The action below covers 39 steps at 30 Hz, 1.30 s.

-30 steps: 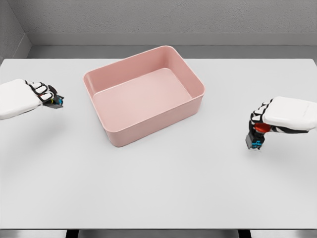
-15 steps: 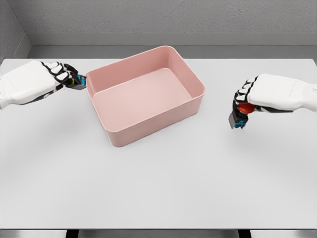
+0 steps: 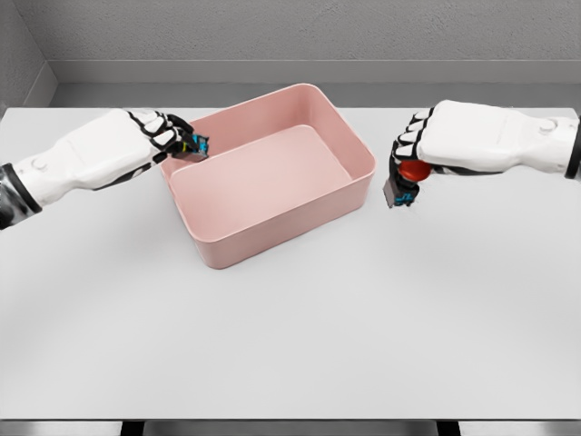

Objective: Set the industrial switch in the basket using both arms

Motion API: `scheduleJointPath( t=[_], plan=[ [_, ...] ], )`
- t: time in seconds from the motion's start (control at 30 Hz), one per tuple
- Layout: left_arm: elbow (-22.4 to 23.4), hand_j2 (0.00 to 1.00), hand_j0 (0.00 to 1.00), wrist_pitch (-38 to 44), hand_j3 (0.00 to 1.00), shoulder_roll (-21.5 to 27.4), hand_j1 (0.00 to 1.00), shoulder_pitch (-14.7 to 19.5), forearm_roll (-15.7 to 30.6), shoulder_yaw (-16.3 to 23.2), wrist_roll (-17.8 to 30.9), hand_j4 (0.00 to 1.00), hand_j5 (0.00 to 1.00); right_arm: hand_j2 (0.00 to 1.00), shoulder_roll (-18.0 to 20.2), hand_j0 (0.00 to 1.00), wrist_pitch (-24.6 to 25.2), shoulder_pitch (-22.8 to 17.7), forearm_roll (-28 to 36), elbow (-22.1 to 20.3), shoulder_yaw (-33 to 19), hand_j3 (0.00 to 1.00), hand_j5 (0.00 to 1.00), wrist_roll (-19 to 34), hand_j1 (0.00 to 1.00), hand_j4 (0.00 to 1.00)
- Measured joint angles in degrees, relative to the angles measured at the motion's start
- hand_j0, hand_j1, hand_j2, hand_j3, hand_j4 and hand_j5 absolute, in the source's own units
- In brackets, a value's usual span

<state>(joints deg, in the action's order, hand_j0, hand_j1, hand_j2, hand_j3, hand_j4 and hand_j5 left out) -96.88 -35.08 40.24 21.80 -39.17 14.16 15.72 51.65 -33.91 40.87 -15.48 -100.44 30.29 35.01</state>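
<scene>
A pink basket (image 3: 272, 177) sits tilted on a white desk (image 3: 290, 327) as two white arms reach in from either side. The left robot hand (image 3: 168, 136) hovers over the basket's left rim, fingers curled around a small dark switch part (image 3: 195, 145) with blue and yellow details. The right robot hand (image 3: 413, 154) — just beside the basket's right wall, outside it — grips the industrial switch (image 3: 404, 182), a red-buttoned block with a grey and blue base.

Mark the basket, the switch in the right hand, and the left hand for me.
pink basket (image 3: 272, 247): head view, on its near outer wall.
red-buttoned switch (image 3: 414, 171): head view, on its red button.
left hand (image 3: 163, 134): head view, on the knuckles.
</scene>
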Motion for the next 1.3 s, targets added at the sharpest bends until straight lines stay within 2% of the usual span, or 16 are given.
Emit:
scheduleJointPath(
  t=[0.1,0.3,0.43,0.53,0.63,0.77,1.0,1.03,1.07,1.1,1.3],
  plan=[
    [0.25,0.30,0.30,-0.03,0.30,-1.41,0.30,0.79,-1.70,1.53,0.07,0.30,0.30,0.46,-1.75,0.46,2.59,1.76,-0.03,0.24,1.09,0.46,0.46,0.00,0.46,0.46],
    [2.84,0.33,0.33,0.01,0.33,-2.82,0.33,4.66,-3.20,5.50,0.04,0.33,0.33,0.46,-5.47,0.46,7.75,6.33,-0.05,1.70,1.99,0.46,0.46,0.00,0.46,0.46],
    [4.27,0.40,0.40,-0.03,0.40,-3.92,0.40,5.62,-4.31,7.81,0.07,0.40,0.40,0.46,-9.23,0.46,10.00,10.02,-0.27,4.94,4.41,0.46,0.46,0.00,0.46,0.46],
    [5.21,0.54,0.54,-0.10,0.54,-4.84,0.54,6.68,-4.42,9.73,0.21,0.54,0.54,0.46,-12.28,0.46,11.68,12.57,-0.58,6.99,6.54,0.46,0.46,0.01,0.46,0.46],
    [5.82,0.86,0.86,-0.19,0.86,-5.52,0.86,6.68,-4.18,11.03,0.34,0.86,0.86,0.46,-15.62,0.46,13.35,15.38,-0.66,9.94,9.15,0.46,0.46,0.01,0.46,0.46],
    [6.07,0.96,0.96,-0.14,0.96,-6.15,0.96,6.77,-3.99,12.07,0.33,0.96,0.96,0.48,-19.09,0.48,14.06,16.96,-0.92,14.85,11.99,0.48,0.48,0.04,0.48,0.48],
    [6.09,1.00,1.00,-0.01,1.00,-6.95,1.00,6.77,-5.64,12.33,-0.01,1.00,1.00,0.48,-24.97,0.48,14.35,20.83,-2.15,24.19,15.25,0.48,0.48,0.04,0.48,0.48],
    [6.09,1.00,1.00,-0.01,1.00,-6.97,1.00,6.77,-5.71,12.33,-0.02,1.00,1.00,0.53,-25.65,0.53,14.36,21.01,-2.35,25.52,15.54,0.53,0.53,0.04,0.53,0.53],
    [6.09,1.00,1.00,0.00,1.00,-6.97,1.00,6.77,-5.74,12.32,-0.02,1.00,1.00,0.91,-26.21,0.91,14.54,21.27,-2.42,26.74,15.75,0.91,0.91,0.04,0.91,0.91],
    [6.09,1.00,1.00,0.00,1.00,-6.96,1.00,6.77,-5.75,12.29,-0.03,1.00,1.00,1.00,-26.70,1.00,15.60,21.27,-2.51,27.67,15.90,1.00,1.00,0.04,1.00,1.00],
    [6.00,1.00,1.00,0.00,1.00,-6.03,1.00,6.86,-5.04,11.54,-0.23,1.00,1.00,1.00,-27.78,1.00,19.07,21.27,-2.74,29.34,16.16,1.00,1.00,0.06,1.00,1.00]
  ],
)
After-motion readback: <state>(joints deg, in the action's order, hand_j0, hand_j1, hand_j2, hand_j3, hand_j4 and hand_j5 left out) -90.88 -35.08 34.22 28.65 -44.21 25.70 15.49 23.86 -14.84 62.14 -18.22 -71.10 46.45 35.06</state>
